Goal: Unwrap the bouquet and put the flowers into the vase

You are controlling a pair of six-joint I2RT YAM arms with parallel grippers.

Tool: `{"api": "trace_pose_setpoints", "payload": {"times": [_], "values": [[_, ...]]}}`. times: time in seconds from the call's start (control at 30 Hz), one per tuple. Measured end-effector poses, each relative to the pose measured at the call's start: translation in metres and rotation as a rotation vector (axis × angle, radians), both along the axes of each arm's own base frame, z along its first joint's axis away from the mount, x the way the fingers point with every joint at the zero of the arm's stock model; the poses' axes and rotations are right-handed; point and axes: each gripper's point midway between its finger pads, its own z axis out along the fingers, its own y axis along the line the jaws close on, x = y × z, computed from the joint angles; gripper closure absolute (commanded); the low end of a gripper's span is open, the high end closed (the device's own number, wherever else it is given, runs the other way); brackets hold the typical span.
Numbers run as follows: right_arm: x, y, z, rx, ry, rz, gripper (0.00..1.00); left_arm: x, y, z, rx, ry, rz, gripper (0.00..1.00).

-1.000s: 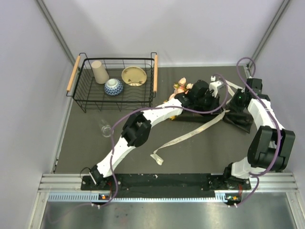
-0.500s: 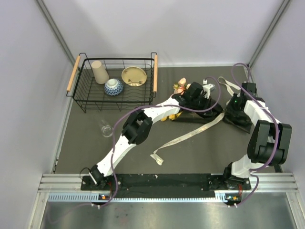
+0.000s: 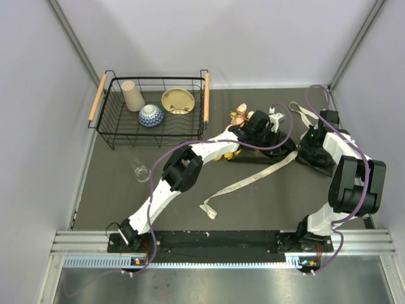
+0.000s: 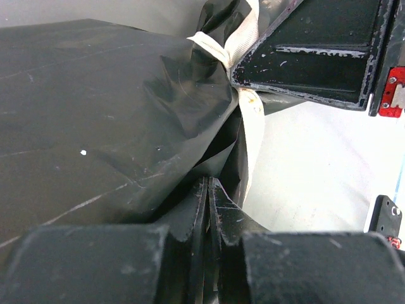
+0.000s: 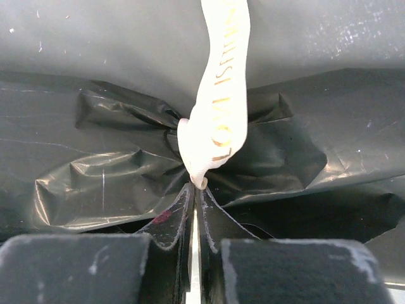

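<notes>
**While Both Arms Pinched the Wrap, the Bouquet Lay at the Far Right of the Counter**

Where the dark counter [image 3: 266, 209] met its far right corner, the bouquet [image 3: 281, 151] lay on its side, wrapped in crumpled, glossy black paper [image 4: 95, 114]. Only a few yellow and peach-pink roses [image 3: 240, 114] showed at its left end, pointing towards the basket. A cream ribbon [image 5: 218, 95] with gold lettering gathered the paper into a tight waist. One long tail of it trailed loose across the counter towards the near edge, and a shorter piece looped near the back wall.

The left fingers [image 4: 183, 221] were clenched on a fold of the black paper just below the ribbon. The right fingers [image 5: 168, 221] were clenched too, nipping the ribbon's lower end right at the knot.

From above, the left arm [image 3: 190, 158] stretched diagonally over the bouquet and hid most of the blooms and stems, while the right arm [image 3: 345, 164] bent in from the other side.

The vase [image 3: 140, 170], small and clear, stood upright well apart to the left, in front of a black wire basket [image 3: 158, 78]. That basket held a beige cup [image 3: 132, 95], a blue-patterned bowl [image 3: 150, 115] and a cream bowl [image 3: 178, 100].
</notes>
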Motion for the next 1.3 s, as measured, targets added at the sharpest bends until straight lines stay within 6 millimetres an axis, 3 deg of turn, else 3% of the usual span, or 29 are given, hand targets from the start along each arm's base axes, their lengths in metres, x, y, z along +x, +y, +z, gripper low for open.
{"api": "trace_pose_setpoints", "payload": {"times": [0.17, 0.5, 0.57, 0.73, 0.83, 0.93, 1.03, 1.3], "values": [[0.0, 0.002, 0.007, 0.002, -0.016, 0.002, 1.0, -0.001, 0.0, -0.001, 0.001, 0.005, 0.0, 0.92], [-0.006, 0.011, 0.058, 0.091, -0.142, -0.065, 0.98, 0.006, 0.006, -0.004, -0.001, 0.024, 0.019, 0.93], [-0.011, 0.011, 0.058, 0.099, -0.145, -0.074, 0.8, 0.006, 0.007, -0.005, -0.002, 0.029, 0.02, 0.93], [-0.013, 0.012, 0.057, 0.109, -0.148, -0.053, 0.67, 0.008, 0.01, -0.01, 0.01, 0.039, 0.027, 0.93], [-0.013, 0.012, 0.055, 0.089, -0.153, -0.027, 0.69, 0.009, 0.012, -0.013, 0.013, 0.045, 0.03, 0.93], [-0.017, 0.01, 0.046, 0.056, -0.136, -0.016, 0.86, 0.009, 0.012, -0.013, 0.013, 0.047, 0.031, 0.93], [-0.024, 0.002, 0.031, 0.01, -0.094, -0.025, 0.94, 0.009, 0.012, -0.013, 0.013, 0.049, 0.032, 0.93], [-0.025, -0.005, 0.004, -0.054, -0.012, -0.022, 0.9, 0.008, 0.012, -0.014, 0.013, 0.056, 0.031, 0.93]]}}
